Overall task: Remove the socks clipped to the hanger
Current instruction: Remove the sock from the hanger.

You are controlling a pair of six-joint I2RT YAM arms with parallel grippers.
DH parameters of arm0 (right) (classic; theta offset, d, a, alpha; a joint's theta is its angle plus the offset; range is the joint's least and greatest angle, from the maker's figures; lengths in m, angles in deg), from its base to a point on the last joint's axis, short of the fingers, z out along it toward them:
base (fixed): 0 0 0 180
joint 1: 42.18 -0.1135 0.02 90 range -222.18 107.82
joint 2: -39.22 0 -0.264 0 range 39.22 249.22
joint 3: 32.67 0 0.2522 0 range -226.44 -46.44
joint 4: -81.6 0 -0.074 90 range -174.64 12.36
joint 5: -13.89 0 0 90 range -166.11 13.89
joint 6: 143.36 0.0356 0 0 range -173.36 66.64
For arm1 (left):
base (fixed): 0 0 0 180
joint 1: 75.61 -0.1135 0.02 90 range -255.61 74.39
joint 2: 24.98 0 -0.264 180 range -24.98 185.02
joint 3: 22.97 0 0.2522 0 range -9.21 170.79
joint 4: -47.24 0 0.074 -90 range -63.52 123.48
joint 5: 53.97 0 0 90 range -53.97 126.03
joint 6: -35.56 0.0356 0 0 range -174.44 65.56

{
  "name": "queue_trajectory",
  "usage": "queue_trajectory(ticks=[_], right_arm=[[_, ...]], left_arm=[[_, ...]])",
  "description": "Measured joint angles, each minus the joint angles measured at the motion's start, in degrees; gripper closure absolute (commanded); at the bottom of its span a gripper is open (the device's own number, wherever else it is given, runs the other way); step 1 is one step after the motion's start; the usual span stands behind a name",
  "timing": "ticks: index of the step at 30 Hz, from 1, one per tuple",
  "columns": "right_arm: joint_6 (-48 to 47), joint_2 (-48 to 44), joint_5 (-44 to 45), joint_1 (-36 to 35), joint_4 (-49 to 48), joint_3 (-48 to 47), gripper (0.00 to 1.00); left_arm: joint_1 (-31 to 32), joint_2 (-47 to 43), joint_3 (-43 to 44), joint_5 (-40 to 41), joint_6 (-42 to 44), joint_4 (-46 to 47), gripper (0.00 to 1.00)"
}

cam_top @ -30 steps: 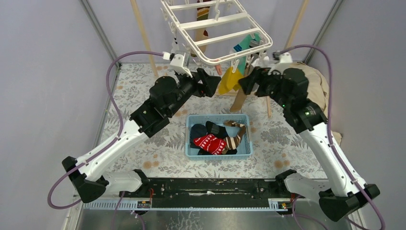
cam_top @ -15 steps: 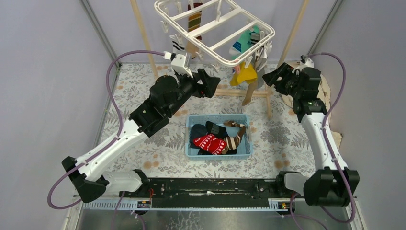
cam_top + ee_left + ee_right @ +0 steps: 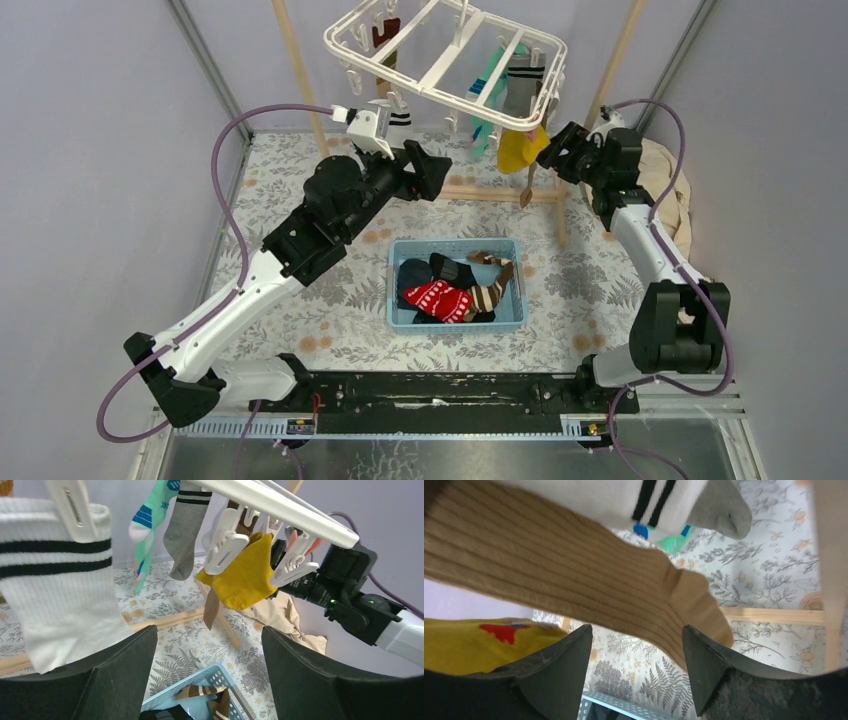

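- Your left jaws are spread wide with nothing in them, right under the hanger [image 3: 280, 506]. The white black-striped sock [image 3: 55, 580] hangs just beside one finger.
- Your right jaws are apart too. The tan ribbed sock [image 3: 574, 575] dangles down between the fingers, and it doesn't look pinched.
- The yellow sock [image 3: 245, 580], teal sock [image 3: 155, 505] and grey sock [image 3: 182, 535] all hang from the hanger's clips.
- The blue basket [image 3: 455, 243] sits on the floral desk [image 3: 560, 290] between the arms, holding a red sock [image 3: 437, 298], a black sock [image 3: 450, 270] and a brown-striped sock [image 3: 490, 290].
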State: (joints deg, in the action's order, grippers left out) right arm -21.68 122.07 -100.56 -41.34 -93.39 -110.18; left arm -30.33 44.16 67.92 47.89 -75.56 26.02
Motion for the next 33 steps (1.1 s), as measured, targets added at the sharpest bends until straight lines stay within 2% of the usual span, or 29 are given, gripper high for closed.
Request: queue_trajectory(ticks=[5,9,18,24,27,33], right_arm=[[-1.27,3.23,1.95,-4.02,-1.09,-0.13,0.25],[-2.38,6.62,7.58,-7.32,-1.44,-2.25,0.25],[-4.09,16.15,21.38,-8.24,-1.88,-9.68,0.35],[-4.20,25.20,20.41,-8.17,-5.03,-18.64,0.76],[-4.00,27.43,20.35,-8.13,-6.21,-19.98,0.94],[-3.54,23.82,21.03,-8.02,-8.24,-14.21,1.00]], left_arm=[[-0.07,-0.02,0.00,0.00,0.02,-0.04,0.17],[-0.13,-0.13,0.00,0.00,0.02,-0.26,0.17],[-0.33,-3.37,0.00,0.24,0.07,-2.95,0.17],[-0.33,-4.79,0.00,0.68,0.04,-3.52,0.18],[-0.33,-5.25,-0.26,1.01,0.07,-3.91,0.17],[-0.33,-6.69,-0.87,1.46,0.04,-5.29,0.17]])
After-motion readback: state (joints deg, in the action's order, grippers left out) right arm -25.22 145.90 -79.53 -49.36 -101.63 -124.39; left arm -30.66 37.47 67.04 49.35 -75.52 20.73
